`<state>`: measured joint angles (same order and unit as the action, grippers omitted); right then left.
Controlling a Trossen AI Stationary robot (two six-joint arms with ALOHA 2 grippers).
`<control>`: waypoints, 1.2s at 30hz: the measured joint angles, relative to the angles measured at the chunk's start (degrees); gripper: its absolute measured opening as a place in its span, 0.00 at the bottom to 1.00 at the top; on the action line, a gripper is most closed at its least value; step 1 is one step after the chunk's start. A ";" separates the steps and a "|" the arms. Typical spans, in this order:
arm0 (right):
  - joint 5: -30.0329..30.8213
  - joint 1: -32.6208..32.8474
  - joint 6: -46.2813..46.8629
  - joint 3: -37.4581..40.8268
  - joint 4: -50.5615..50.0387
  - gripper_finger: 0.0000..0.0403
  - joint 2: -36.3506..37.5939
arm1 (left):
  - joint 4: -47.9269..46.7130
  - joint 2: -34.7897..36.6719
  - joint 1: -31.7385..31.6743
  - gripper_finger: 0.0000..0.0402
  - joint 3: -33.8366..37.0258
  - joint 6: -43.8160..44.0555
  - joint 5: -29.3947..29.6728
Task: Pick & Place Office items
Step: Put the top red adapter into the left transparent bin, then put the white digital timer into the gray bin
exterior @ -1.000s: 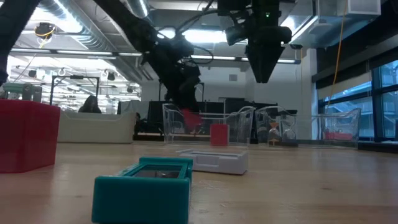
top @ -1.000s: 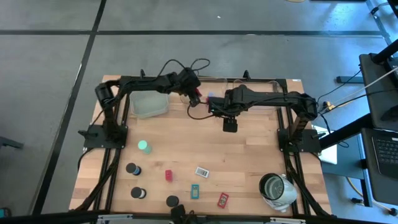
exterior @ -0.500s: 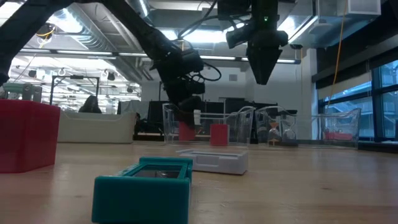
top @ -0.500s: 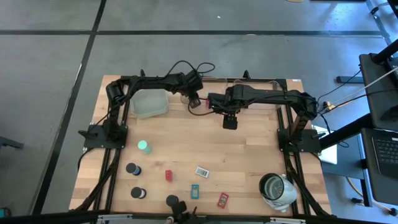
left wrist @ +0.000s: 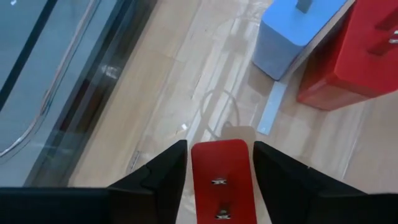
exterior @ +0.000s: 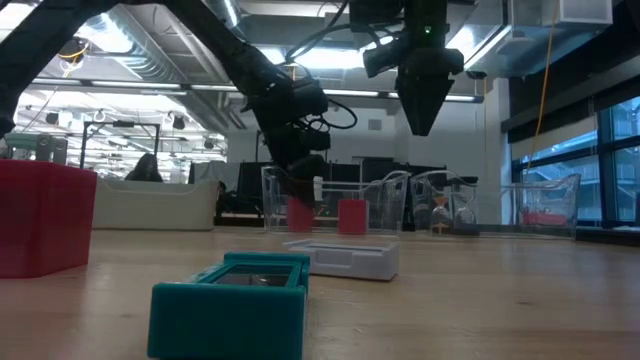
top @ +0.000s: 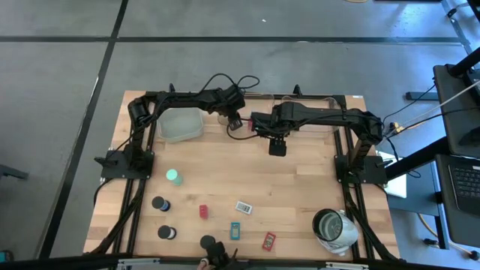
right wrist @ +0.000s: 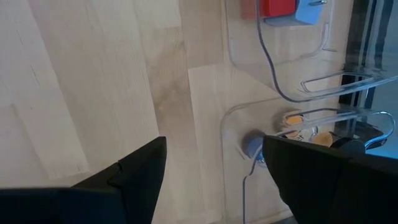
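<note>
Left pincer [left wrist: 219,171] spread around, perhaps just clear of, red block [left wrist: 222,177] inside clear tray [top: 259,101].

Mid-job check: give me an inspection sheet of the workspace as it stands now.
Surface: wooden table.
Job's things: red block between the left gripper's fingers in the clear tray; pale-blue cube and another red block nearby.
Clutter: silvery-white container, grey tray.
Grippers: left gripper over the clear tray, slightly open around the block; right gripper open, empty, hanging mid-table.
Cables: black loops on the left arm.
Surroundings: laptop at right.
</note>
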<state>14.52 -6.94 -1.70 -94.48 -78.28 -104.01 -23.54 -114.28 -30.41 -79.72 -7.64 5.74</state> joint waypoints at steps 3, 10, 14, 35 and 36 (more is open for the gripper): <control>0.00 0.00 0.01 0.00 -0.01 0.67 0.00 | -0.40 0.00 0.00 0.50 -0.72 -0.02 1.89; 0.00 0.00 0.53 0.00 -0.69 0.67 0.00 | -14.87 0.02 0.60 0.52 -12.57 -0.20 0.70; -0.02 0.00 2.78 0.00 -2.33 0.67 0.00 | -20.26 0.19 1.62 0.50 -17.95 -0.36 0.57; -0.63 4.34 7.60 0.07 -7.45 0.58 3.77 | -16.35 17.73 3.83 0.38 4.43 2.63 -8.92; -0.62 4.54 8.69 0.07 -6.81 0.58 4.83 | -14.35 19.69 4.03 0.38 6.85 4.04 -8.90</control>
<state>13.90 -2.40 6.99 -94.41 -85.10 -99.18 -37.89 -94.59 -26.38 -72.87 -3.60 -3.16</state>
